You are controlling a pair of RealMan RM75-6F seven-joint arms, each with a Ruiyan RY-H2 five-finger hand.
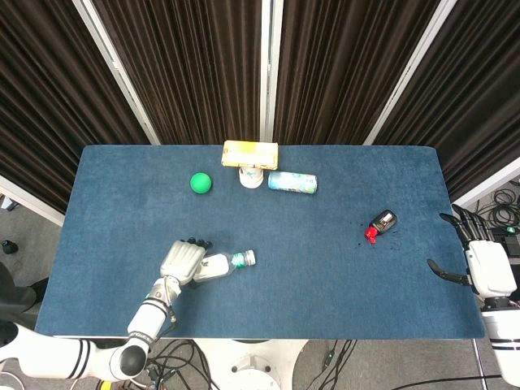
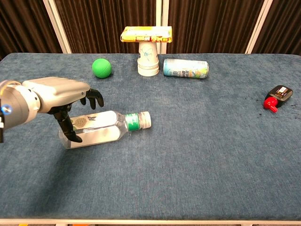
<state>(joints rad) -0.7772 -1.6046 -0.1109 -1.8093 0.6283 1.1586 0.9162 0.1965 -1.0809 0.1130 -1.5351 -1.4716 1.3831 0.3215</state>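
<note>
A clear plastic bottle (image 1: 223, 263) (image 2: 106, 128) with a green-banded neck lies on its side on the blue table (image 1: 325, 276). My left hand (image 1: 184, 261) (image 2: 63, 92) hovers over the bottle's base end with its fingers spread above it. Its thumb reaches down in front of the bottle, and nothing is gripped. My right hand (image 1: 483, 263) hangs at the table's right edge, fingers apart and empty. The thing closest to it is a small black bottle with a red cap (image 1: 381, 223) (image 2: 277, 96). The chest view does not show the right hand.
At the back stand a green ball (image 1: 201, 183) (image 2: 101, 68), an upturned paper cup (image 1: 251, 178) (image 2: 148, 61) with a yellow box (image 1: 250, 153) (image 2: 146, 34) on top, and a can (image 1: 292, 182) (image 2: 185, 68) lying on its side. Dark curtains hang behind the table.
</note>
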